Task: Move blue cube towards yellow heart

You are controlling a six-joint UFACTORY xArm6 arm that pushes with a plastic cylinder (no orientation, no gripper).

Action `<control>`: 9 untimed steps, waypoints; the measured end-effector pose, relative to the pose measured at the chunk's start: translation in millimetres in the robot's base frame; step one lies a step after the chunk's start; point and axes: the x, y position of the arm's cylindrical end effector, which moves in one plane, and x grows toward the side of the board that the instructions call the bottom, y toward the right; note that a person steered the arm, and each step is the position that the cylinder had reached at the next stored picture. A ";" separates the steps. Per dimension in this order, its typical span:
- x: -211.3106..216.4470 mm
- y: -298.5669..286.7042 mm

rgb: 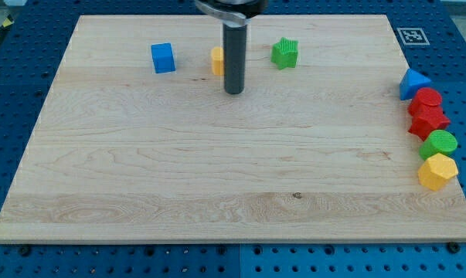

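wooden board (217,177): blue cube (163,58) left of my tip (234,92), no pincer visible.

Blue cube (163,58) sits flat near the board's top, left of centre. Yellow heart (217,60) lies near it on the view's right, apart, partly hidden.

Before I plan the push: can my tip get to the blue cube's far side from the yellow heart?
Probably yes. My tip sits just right of and in front of the yellow heart, which lies between it and the blue cube; nothing blocks the cube's left side.
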 end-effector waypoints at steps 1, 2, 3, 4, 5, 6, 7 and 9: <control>4.5 -44.2; 4.6 -92.2; 3.8 -151.2; -19.7 -205.8; -30.1 -217.1; -38.4 -217.4; -67.6 -217.4; -81.0 -177.3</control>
